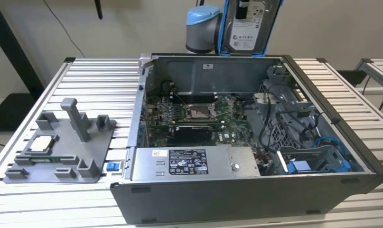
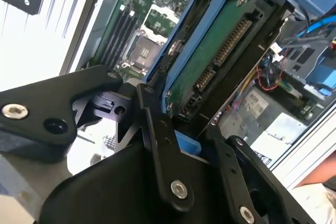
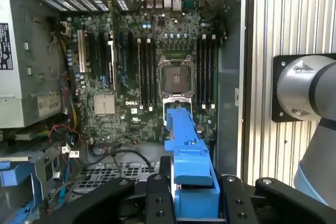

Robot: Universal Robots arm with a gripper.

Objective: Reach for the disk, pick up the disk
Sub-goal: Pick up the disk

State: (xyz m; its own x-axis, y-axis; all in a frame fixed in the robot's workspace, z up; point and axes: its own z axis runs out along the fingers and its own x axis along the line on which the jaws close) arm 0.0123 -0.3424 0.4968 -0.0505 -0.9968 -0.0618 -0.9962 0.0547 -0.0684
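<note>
disk [image 1: 245,28] lifted clear, high above the rear wall of the open computer case [image 1: 343,142] in the exterior view, standing on edge, white label facing the camera, blue frame down both long sides. gripper [image 2: 178,129] clamped on disk, black fingers [image 2: 160,129] pressed against the blue frame on either side in the second wrist view; green circuit-board underside and connector row of the drive visible there, tilted away from the camera. same hold in the first wrist view: gripper [image 3: 191,192] with blue frame edge [image 3: 185,145] sticking out between the jaws, hanging over the motherboard [image 3: 142,77]. empty cpu socket [image 1: 198,111] at the middle of the board, memory slots beside it. power supply [image 1: 191,164] with white label at the near side of the case, blue drive caddy [image 1: 318,164] and cables at the exterior view's right, inside the case. grey fixture plate [image 1: 58,147] with upright posts on the slatted table [image 1: 96,76], at the exterior view's left, close beside the case; small square silver chip [image 1: 41,143] lying on it. grey and blue arm joint [image 1: 200,31] just beside the disk.
</note>
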